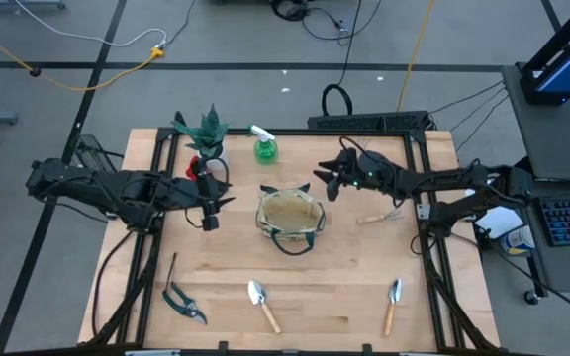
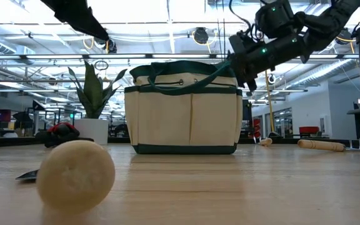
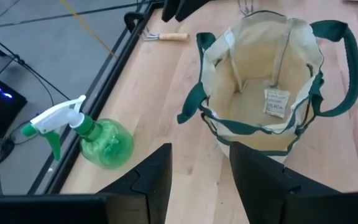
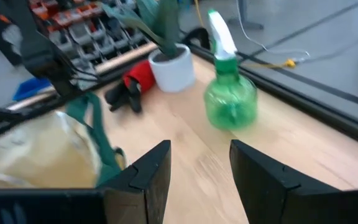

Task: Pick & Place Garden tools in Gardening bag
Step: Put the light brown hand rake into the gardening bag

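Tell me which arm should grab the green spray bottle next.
Probably the right gripper: open and empty, with the spray bottle straight ahead in its wrist view. The left gripper, also open, sits beside the gardening bag, facing into it.

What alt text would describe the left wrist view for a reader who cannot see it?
An open, empty beige bag with green trim stands on a wooden table, holding only a small white packet. A green spray bottle lies beside it, and the left tool shows open below.
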Robot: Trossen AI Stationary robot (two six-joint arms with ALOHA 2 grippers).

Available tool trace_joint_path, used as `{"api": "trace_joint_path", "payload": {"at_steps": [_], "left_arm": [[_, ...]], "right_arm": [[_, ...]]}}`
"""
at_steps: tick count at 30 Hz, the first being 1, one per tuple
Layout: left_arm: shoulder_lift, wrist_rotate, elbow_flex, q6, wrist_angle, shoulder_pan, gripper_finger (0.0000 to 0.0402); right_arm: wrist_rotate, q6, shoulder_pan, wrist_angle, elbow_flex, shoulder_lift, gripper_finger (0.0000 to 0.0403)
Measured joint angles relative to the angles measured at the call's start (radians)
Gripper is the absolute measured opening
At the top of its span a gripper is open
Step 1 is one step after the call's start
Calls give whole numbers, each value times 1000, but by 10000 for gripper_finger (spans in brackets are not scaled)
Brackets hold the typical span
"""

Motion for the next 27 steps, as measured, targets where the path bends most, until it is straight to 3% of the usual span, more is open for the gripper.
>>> {"api": "trace_joint_path", "payload": {"at_steps": [21, 27], "left_arm": [[0, 4, 0, -40, -18, 0, 168], [0, 9, 0, -41, -18, 0, 168]], "right_arm": [[11, 30, -179, -302, 0, 0, 155], [136, 90, -224, -422, 0, 0, 155]]}}
